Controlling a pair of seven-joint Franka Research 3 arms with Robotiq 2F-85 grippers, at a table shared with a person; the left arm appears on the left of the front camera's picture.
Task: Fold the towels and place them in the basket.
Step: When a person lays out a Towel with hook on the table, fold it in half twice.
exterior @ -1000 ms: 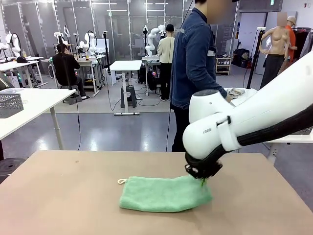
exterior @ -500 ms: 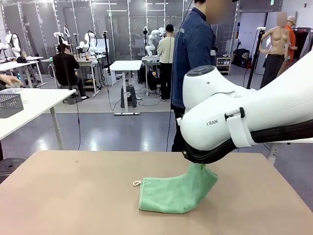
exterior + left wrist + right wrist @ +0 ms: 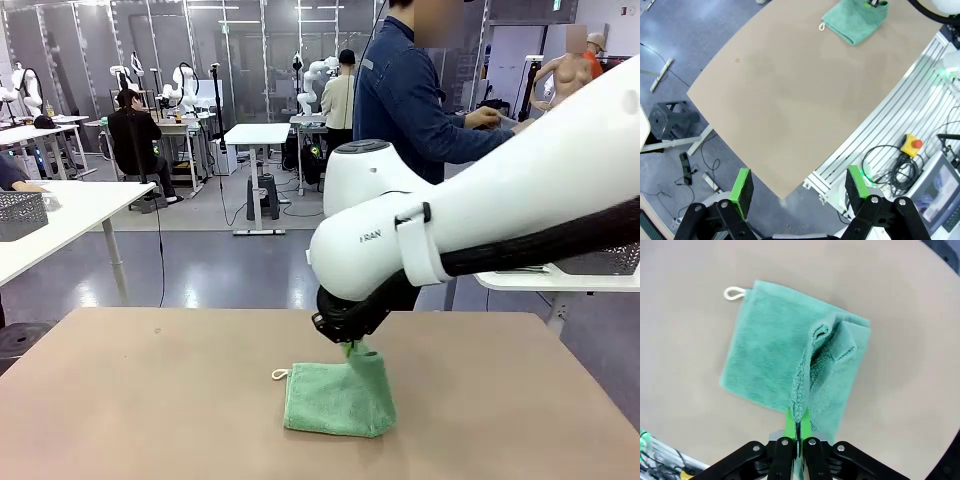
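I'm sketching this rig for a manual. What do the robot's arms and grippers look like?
The right arm is a glossy white rounded shell with grey lettering and a black underside. The right gripper and the left gripper are black and angular, with bright green finger pads.

We see one mint green towel [image 3: 335,400] on the desk [image 3: 150,400], partly doubled over itself. Its white loop [image 3: 279,375] sits at the far left corner. The right edge stands pinched up off the desk.

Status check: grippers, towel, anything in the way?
Right gripper: jaws shut on green towel, one edge pinched up over the flat part. Left gripper: jaws open, holding nothing. Nothing blocking the fold.
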